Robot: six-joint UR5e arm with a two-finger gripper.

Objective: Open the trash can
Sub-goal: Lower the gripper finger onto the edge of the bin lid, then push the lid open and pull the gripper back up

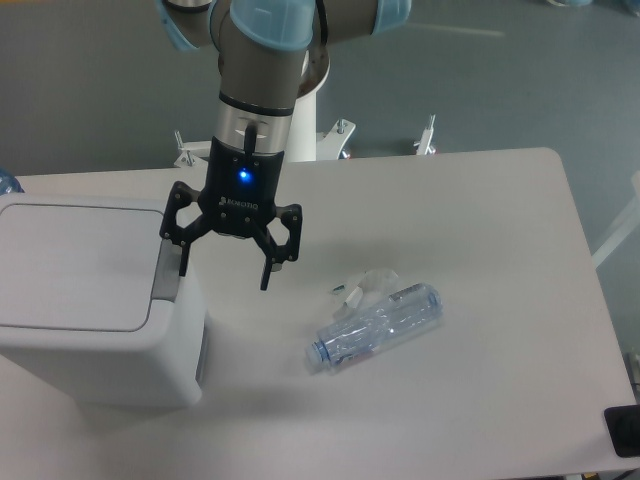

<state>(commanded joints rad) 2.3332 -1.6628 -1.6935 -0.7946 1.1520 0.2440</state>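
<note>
The trash can point(90, 340) is a large boxy white bin at the left of the table. Its flat white lid point(75, 262) lies closed. A grey push-button strip point(166, 268) runs along the lid's right edge. My gripper point(225, 271) hangs open and empty just right of the bin. Its left finger point(184, 258) is at or just above the grey strip; I cannot tell if it touches. Its right finger point(268, 270) hangs over bare table.
A clear plastic bottle point(378, 325) lies on its side on the table to the right of the gripper, with a crumpled clear wrapper point(365, 285) beside it. The table's right edge point(590, 290) slants down the right side. A dark object point(624, 432) sits at the lower right corner.
</note>
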